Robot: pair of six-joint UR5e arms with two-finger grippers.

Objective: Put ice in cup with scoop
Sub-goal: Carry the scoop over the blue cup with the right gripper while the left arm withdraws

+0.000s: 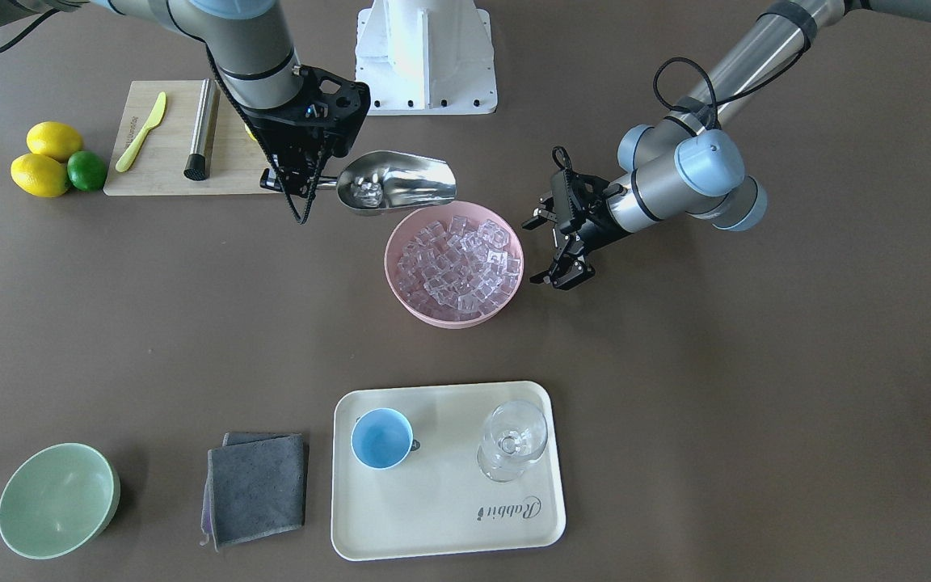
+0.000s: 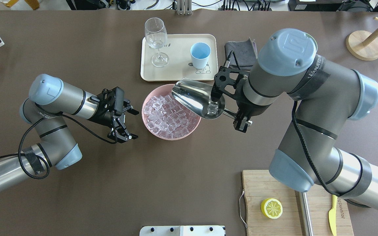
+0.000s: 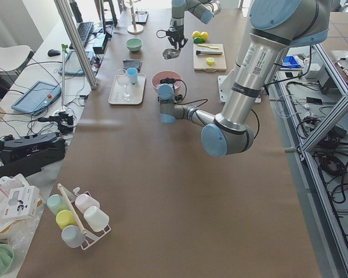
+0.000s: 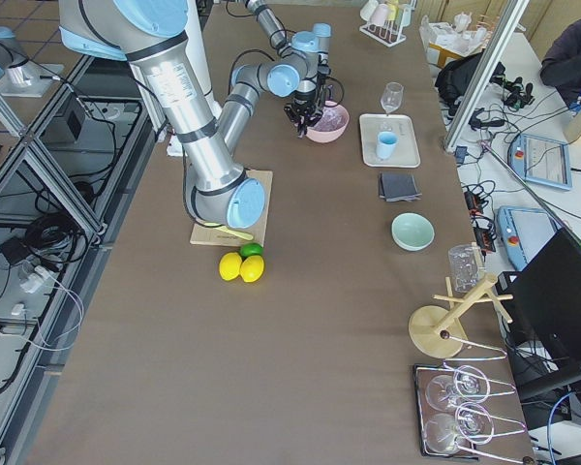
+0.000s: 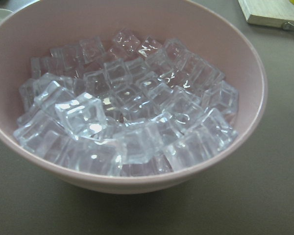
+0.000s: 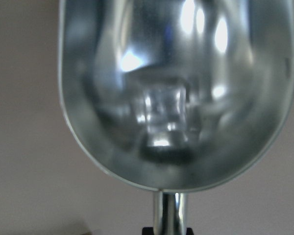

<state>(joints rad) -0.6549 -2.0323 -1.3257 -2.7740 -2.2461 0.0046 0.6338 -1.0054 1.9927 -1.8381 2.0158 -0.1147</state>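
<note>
The step in hand looked like the carry. In the overhead view the scoop [image 2: 195, 96] hung above the 2 o'clock rim of the pink bowl [image 2: 176, 137], its trough about level. One or two cubes of ice [image 2: 212, 109] lay at its closed end by the handle, and the rest filled the bowl. The right gripper [image 2: 238, 119] pinched the thin handle. The left gripper [image 2: 133, 124] sat at the bowl's 9 o'clock, fingers spread and empty, just beside the rim. The cup [image 2: 200, 54] stood upright and seemingly empty on the cream tray [image 2: 176, 70], at about 1 o'clock from the bowl. The next move probably called for carrying the scoop level over the cup, then tipping its open mouth down. The tray bore "Rabbit" in script, while printing on the chopping board [image 2: 258, 186] was too small to read
</note>
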